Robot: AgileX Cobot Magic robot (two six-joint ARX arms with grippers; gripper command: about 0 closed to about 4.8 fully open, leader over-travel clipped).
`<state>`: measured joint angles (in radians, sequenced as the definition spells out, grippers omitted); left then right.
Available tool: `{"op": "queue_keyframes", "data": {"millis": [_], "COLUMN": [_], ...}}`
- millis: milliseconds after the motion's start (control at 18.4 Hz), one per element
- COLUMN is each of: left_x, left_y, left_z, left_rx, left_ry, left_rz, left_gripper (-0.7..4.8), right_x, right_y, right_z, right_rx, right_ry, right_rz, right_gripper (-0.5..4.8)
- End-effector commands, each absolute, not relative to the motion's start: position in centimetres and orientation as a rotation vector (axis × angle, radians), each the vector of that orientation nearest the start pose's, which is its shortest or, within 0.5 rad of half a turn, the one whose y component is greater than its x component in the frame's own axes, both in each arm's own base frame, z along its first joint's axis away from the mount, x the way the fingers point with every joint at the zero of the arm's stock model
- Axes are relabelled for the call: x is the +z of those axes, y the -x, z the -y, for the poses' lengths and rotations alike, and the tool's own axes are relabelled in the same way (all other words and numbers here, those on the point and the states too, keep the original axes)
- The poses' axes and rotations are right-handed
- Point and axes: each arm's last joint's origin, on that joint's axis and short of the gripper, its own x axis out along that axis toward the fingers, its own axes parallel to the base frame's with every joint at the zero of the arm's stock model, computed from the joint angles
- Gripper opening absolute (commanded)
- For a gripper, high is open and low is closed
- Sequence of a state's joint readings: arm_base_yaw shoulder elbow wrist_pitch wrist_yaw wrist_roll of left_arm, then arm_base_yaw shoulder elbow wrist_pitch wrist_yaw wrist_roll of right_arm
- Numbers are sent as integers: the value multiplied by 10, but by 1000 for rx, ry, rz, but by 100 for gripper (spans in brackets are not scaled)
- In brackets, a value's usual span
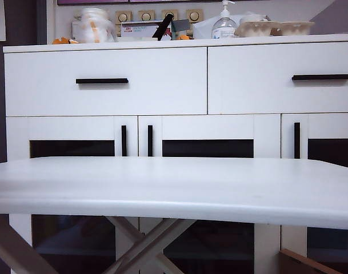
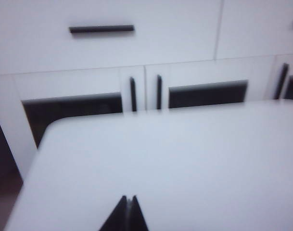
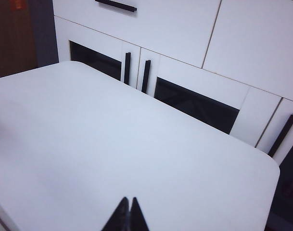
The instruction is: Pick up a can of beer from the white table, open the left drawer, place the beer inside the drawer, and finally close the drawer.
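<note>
Exterior view shows the left drawer (image 1: 105, 81) shut, no can on the worktop (image 1: 174, 188); left gripper (image 2: 128, 204) and right gripper (image 3: 128, 208) hover with jaws closed, so the task may wrongly read as unfinished.

On top of the cabinet you can see a clear pump bottle (image 1: 224, 25), a glass jar (image 1: 95, 25) at the left, and egg cartons (image 1: 275, 27) at the right. Below, glass-panelled doors (image 1: 208, 147) carry vertical black handles; the right drawer (image 1: 282, 77) sits shut.

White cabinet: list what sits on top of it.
On the white cabinet stand a clear pump bottle, a glass jar, boxes and egg cartons. Anything behind them is covered. No beer can shows there.
</note>
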<state>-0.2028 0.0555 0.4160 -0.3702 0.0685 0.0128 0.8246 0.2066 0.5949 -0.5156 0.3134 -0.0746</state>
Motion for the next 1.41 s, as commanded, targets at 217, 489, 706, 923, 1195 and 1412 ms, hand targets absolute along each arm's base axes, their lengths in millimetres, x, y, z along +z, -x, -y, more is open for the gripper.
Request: {"op": "queue_keyframes", "data": {"millis": [217,489,706,923,1195,1412], "left_x": [227,203,181,165,163,163], "left_y": [-75,-90,-95,-97,-97,-97], "left_z": [10,2,2,-1,6,6], "left_rx": [-183,-82,-84,8,-64,-65], "left_ry": [20,6,10,8,-36,-49], "left_rz": [40,178,115,-4,-25,-27], "left_gripper": [-6,-6,-6,-6,-6,-6], "right_x": [296,295,294,294,294,294], "right_y": [-45,-45,-45,-45,-45,-45], "right_z": [-36,-36,-36,-36,-36,-36], "right_rx": [517,517,518,518,518,518], "right_ry": [126,130,136,136,136,136], "right_rz": [-69,-76,-85,-85,-85,-85], "right_gripper": [-1,-1,-1,-1,-1,-1]}}
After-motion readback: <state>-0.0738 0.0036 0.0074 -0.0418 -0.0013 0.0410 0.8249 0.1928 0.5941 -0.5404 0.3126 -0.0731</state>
